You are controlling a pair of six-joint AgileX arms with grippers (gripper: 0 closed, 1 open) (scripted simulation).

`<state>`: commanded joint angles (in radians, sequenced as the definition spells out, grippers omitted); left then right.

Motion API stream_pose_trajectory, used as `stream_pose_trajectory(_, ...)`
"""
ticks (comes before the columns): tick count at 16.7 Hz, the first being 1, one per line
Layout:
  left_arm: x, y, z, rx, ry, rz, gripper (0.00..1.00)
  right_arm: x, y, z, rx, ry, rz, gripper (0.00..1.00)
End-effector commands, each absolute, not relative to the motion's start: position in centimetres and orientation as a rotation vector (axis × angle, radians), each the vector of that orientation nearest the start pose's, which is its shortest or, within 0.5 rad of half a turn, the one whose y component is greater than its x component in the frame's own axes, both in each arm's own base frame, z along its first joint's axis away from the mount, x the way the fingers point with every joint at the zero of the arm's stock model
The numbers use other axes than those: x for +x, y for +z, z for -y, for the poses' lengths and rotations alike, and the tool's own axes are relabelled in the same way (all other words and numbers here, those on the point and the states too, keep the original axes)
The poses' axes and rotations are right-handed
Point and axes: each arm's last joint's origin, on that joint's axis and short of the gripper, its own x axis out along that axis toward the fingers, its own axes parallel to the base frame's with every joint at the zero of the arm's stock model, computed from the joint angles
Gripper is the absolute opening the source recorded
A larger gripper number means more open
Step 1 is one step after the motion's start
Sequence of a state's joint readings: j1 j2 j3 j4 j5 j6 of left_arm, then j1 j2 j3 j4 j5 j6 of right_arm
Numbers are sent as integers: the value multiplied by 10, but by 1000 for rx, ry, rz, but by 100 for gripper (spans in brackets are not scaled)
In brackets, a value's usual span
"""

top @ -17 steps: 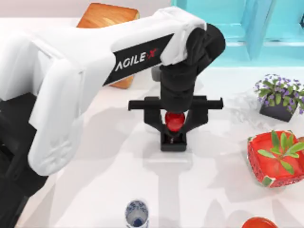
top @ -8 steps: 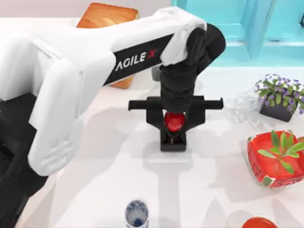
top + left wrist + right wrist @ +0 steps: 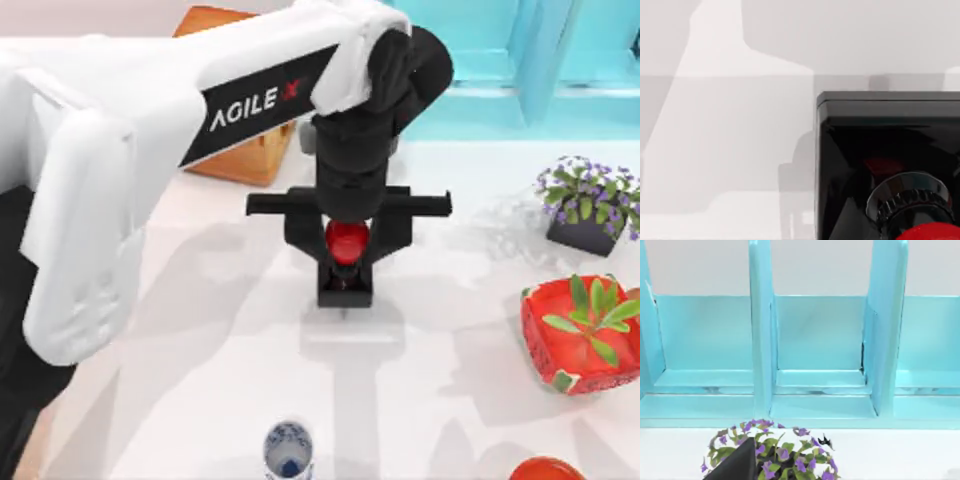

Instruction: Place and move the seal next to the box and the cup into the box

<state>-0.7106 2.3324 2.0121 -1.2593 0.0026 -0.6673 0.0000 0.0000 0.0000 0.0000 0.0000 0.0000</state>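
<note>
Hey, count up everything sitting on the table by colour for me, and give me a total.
Red: 3, the stamp in the left claw, the planter and the bowl
Blue and white: 1, the cup
Wood: 1, the box
Purple-flowered: 1, the flower pot
Turquoise: 1, the shelf
Total: 7

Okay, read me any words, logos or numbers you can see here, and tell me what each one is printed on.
"AGILE X", white letters with a red X, on the black panel of the left arm, top view.
The cup carries a blue painted pattern, no lettering.
The seal, held in the left gripper, shows no readable text.
The teal shelf and flower pot show none either.
</note>
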Motion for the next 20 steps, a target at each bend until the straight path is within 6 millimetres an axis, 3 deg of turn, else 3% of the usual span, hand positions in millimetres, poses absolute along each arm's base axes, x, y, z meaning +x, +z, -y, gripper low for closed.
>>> stream_pose_trajectory(4,354,226,242,19,-20,-1568,0,106,160,1,0,0,0,100)
stream_pose_trajectory(6,352,244,222,16,-16,-1568,0,106,160,1,0,0,0,100)
stream_pose_trajectory(14,345,253,212,27,-27,-1565,0,106,160,1,0,0,0,100)
stream_pose_trajectory(20,297,268,158,31,-18,-1576,0,106,160,1,0,0,0,100)
